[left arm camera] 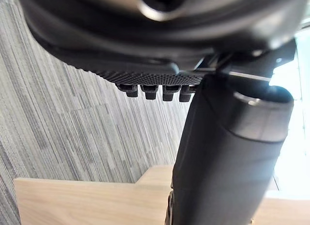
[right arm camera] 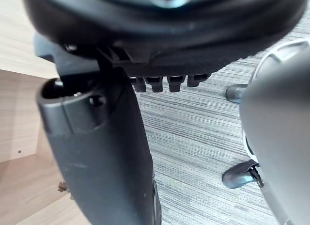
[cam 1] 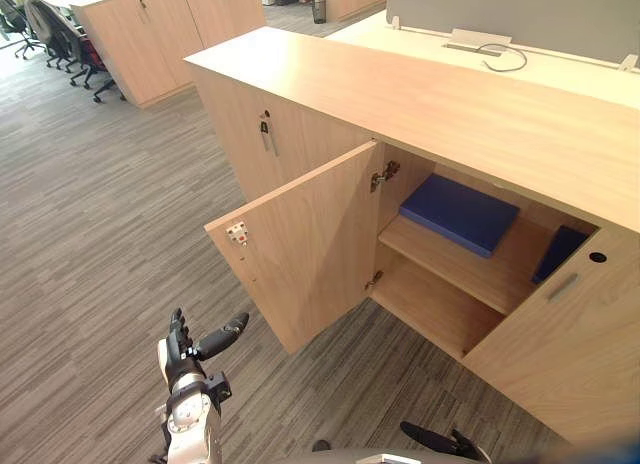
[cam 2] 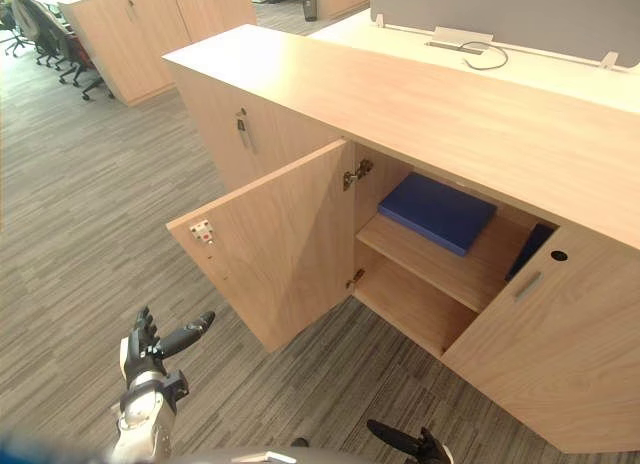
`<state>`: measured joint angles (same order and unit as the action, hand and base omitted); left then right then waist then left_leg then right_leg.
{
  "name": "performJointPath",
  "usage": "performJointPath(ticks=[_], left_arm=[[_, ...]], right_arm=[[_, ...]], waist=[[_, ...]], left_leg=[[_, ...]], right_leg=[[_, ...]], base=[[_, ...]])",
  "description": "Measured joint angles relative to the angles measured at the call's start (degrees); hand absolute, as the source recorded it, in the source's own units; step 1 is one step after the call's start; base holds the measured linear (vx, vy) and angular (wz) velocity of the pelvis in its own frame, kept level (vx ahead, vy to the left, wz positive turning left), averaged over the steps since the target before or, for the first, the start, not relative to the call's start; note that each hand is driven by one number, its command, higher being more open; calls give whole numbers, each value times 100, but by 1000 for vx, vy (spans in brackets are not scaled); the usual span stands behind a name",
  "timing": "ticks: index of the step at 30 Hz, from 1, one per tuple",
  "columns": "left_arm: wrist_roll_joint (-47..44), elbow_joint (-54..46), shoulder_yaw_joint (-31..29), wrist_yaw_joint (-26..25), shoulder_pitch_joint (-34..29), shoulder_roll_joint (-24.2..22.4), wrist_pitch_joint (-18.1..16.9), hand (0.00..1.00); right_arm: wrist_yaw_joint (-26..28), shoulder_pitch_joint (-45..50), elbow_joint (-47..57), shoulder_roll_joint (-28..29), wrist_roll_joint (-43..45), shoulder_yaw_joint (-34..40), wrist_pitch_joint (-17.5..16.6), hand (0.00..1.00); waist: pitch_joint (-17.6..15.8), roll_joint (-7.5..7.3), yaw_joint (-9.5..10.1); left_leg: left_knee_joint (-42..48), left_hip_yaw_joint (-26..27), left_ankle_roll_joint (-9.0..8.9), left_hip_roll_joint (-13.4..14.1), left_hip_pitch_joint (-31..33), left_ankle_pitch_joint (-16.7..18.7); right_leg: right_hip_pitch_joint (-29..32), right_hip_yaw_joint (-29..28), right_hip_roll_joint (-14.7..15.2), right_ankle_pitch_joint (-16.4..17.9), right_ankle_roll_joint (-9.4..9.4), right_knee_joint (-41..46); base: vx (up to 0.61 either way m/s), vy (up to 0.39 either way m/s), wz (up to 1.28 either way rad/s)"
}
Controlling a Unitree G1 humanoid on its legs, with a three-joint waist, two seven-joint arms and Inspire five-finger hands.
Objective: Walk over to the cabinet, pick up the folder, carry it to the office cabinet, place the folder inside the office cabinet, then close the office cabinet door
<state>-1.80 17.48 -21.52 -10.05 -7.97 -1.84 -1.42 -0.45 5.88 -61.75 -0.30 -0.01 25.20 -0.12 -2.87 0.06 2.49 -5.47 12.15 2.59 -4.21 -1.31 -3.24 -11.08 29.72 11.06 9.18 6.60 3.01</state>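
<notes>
A blue folder lies flat on the upper shelf inside the wooden office cabinet. Only the left cabinet door stands open: it swings out toward me and the right door is closed at the lower right. My left hand hovers low over the carpet, in front of and to the left of the left door, open with straight fingers and nothing in it. My right hand shows at the bottom edge below the opening, open and holding nothing; its thumb stands straight in the right wrist view.
A second blue item stands at the shelf's right end, half hidden by the right door. A closed door with a metal handle sits left of the opening. More cabinets and office chairs stand at the back left.
</notes>
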Motion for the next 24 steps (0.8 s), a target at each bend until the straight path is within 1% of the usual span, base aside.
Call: performJointPath(ticks=[3, 5, 9, 13, 14, 18, 24], left_arm=[[61, 0, 313, 44, 63, 332, 3, 100], [154, 0, 438, 95, 75, 472, 2, 100], [240, 3, 462, 263, 221, 581, 1, 100], [241, 154, 504, 297, 391, 753, 2, 100], [240, 308, 505, 298, 516, 829, 3, 100], [232, 663, 502, 294, 793, 1100, 13, 100], [226, 1094, 481, 247, 1215, 1367, 29, 100]], right_arm=[[46, -11, -66, 51, 1, -2, -5, 100], [75, -37, -129, 47, 0, -2, -15, 100], [131, -79, -177, 35, -3, 43, -19, 100], [167, -119, -278, -35, -44, 91, -18, 100], [171, -127, -322, -58, -51, 135, -15, 100], [181, -128, -398, -152, -221, 278, -12, 100], [182, -7, -437, -220, -233, 288, 29, 100]], waist=[[57, -127, -20], [70, -147, -35], [72, -140, -116], [91, -116, -164], [101, -100, -173], [120, -69, -274], [123, -67, -297]], left_leg=[[1, 93, -36, 24, -37, 22], [0, 173, -66, 41, -91, 42], [1, 254, -103, 111, -141, 64], [0, 304, -135, 162, -176, 76], [0, 307, -140, 179, -177, 75], [0, 314, -157, 201, -178, 65], [0, 347, -160, 206, -181, 65]], right_leg=[[7, -53, -13, -12, -49, 6], [1, -123, -23, -33, -106, 5], [5, -184, -89, -87, -192, -1], [4, -200, -130, -91, -199, -17], [3, -202, -145, -91, -199, -23], [-5, -213, -171, -91, -199, -53], [5, -301, -174, -91, -199, -61]], base=[[40, -13, -13], [26, 0, -24], [1, -13, -13], [-26, -28, -9], [0, 0, 0], [-8, -8, -1], [-11, -3, -4]])
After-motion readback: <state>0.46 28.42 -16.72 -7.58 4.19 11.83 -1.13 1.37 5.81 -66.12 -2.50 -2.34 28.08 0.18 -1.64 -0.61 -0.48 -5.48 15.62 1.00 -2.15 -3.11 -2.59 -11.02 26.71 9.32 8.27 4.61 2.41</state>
